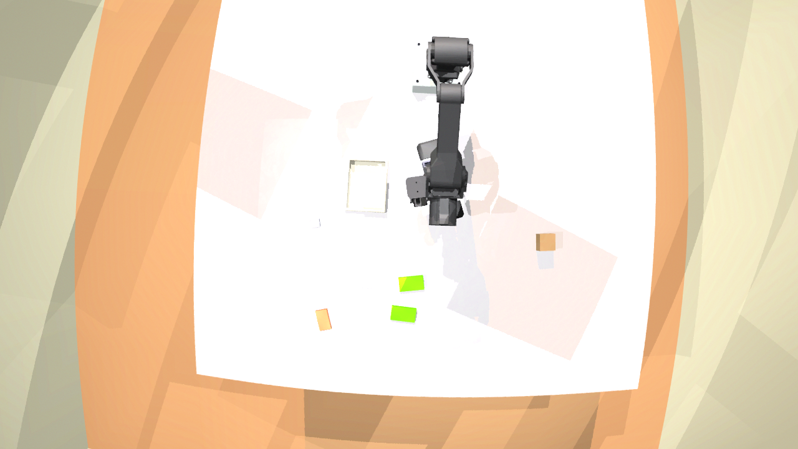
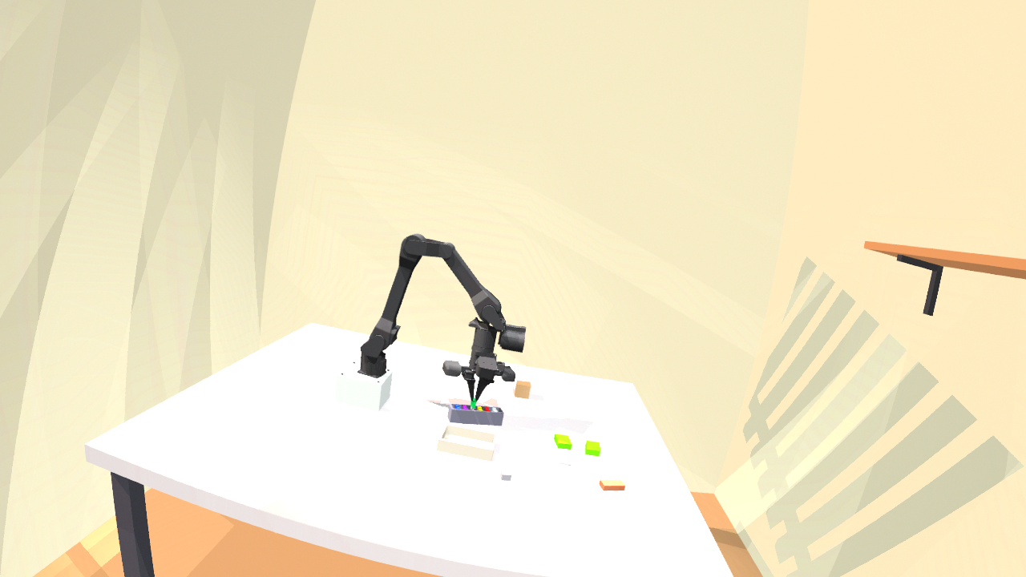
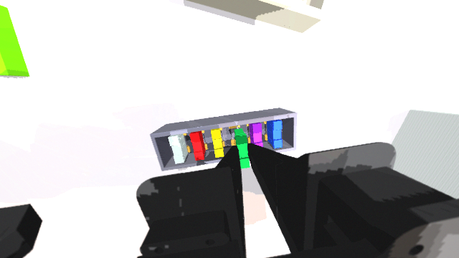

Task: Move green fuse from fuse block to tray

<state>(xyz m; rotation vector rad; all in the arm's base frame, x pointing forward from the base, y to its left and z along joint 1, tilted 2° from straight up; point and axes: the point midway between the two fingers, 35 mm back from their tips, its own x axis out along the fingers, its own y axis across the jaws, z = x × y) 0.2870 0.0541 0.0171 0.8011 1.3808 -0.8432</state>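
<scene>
Two lime-green blocks (image 1: 411, 283) and two orange ones lie toward the near edge of the white table (image 1: 585, 139) in the top view, where the cream tray (image 1: 366, 186) sits just beside the arm (image 1: 447, 133), with bare table around it, and the fuse block is hidden under the wrist. One green fuse (image 2: 473, 402) shows in the exterior view as a small bright sliver pinched at the tips of the gripper (image 2: 474, 401), raised just above the grey fuse block (image 2: 475, 413), with the tray (image 2: 467, 441) close in front of it. Six fuses are countable from the wrist: white (image 3: 178, 148), red (image 3: 197, 145), yellow (image 3: 216, 142), purple (image 3: 256, 134) and blue (image 3: 275, 133) seated in the fuse block (image 3: 229, 118), and the green fuse (image 3: 242, 147), a narrow stepped bar, clamped between the closed dark fingers and standing proud of its slot between yellow and purple.
</scene>
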